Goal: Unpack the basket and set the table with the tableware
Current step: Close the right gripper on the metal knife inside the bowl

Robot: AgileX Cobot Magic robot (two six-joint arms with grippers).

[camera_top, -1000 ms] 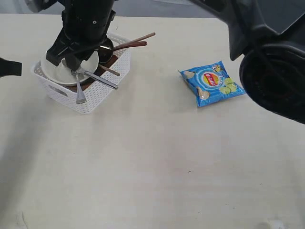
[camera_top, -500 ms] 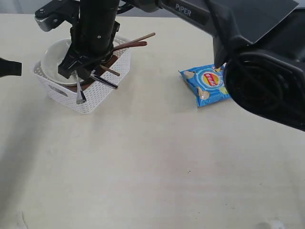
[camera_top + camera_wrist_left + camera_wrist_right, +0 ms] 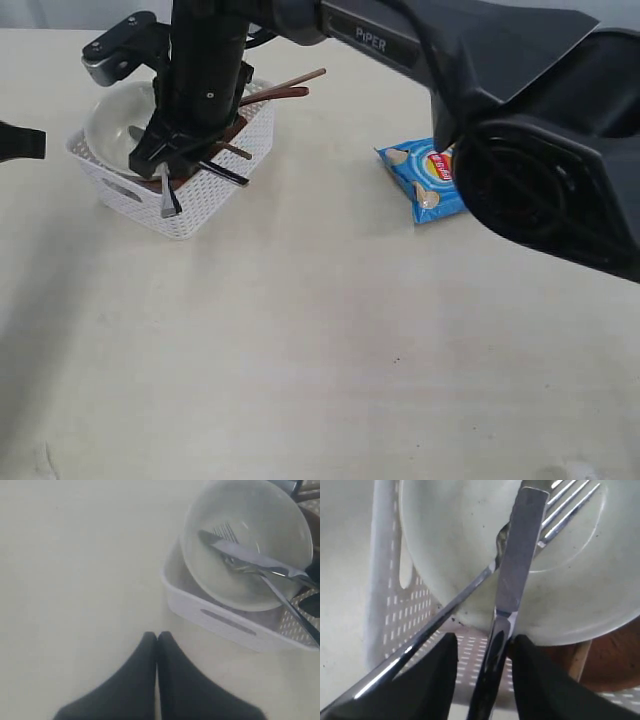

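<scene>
The white basket [image 3: 205, 200] stands at the table's [image 3: 320, 330] left. It holds a cream bowl [image 3: 110, 130], a knife [image 3: 226, 174], a fork [image 3: 168, 203], and a wooden spoon and chopsticks [image 3: 290, 88]. My right gripper [image 3: 170, 160] reaches across into the basket. In the right wrist view it [image 3: 484, 639] is open, and its jaws straddle the dark handle of the knife [image 3: 517, 555], whose blade lies over the bowl [image 3: 450, 540] beside the fork [image 3: 455, 605]. A gap shows at one finger. My left gripper [image 3: 157, 636] is shut and empty over bare table beside the basket [image 3: 225, 625].
A blue chip bag [image 3: 425, 180] lies on the table right of the basket. The right arm's dark links fill the upper right of the exterior view. A small brown plate [image 3: 615, 655] sits under the bowl in the basket.
The right gripper has shifted off the bowl's middle, down toward the basket's near side and around the knife handle. The bowl shows more. The left gripper has not moved.
</scene>
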